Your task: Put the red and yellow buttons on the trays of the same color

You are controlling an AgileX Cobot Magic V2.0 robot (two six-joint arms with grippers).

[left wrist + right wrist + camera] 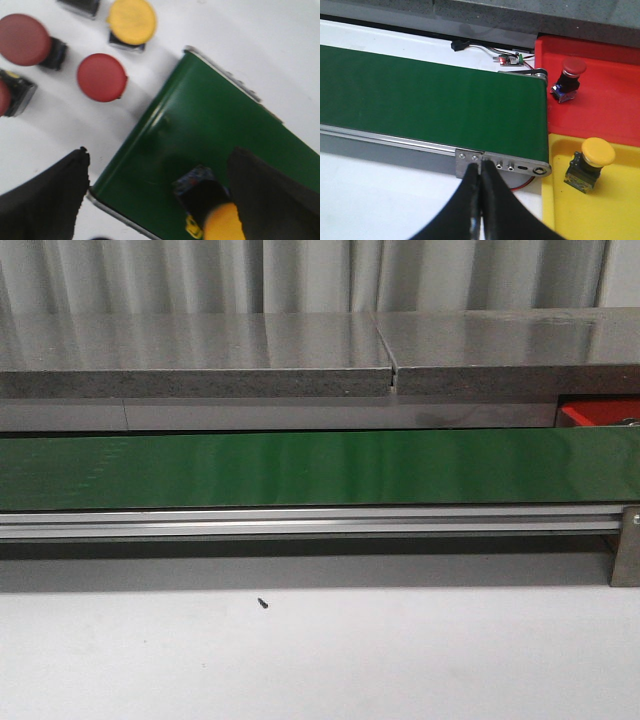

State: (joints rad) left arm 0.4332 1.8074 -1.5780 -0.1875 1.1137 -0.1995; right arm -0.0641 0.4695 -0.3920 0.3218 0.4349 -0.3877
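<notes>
In the left wrist view my left gripper [159, 165] is open wide over the end of the green belt [200, 130]. A yellow button [220, 224] lies on the belt right beside one finger [272, 200]. Three red buttons [101, 77] [22, 40] and another yellow button [132, 21] sit on the white table beyond. In the right wrist view my right gripper [480, 167] is shut and empty, near the belt's end bracket. The red tray [610, 115] holds a red button [568, 75]. The yellow tray [620, 210] holds a yellow button [592, 160].
The long green belt [300, 468] crosses the front view with an aluminium rail under it and a grey ledge behind. A corner of the red tray [598, 413] shows at the right. A small circuit board [510, 60] with wires lies behind the belt end.
</notes>
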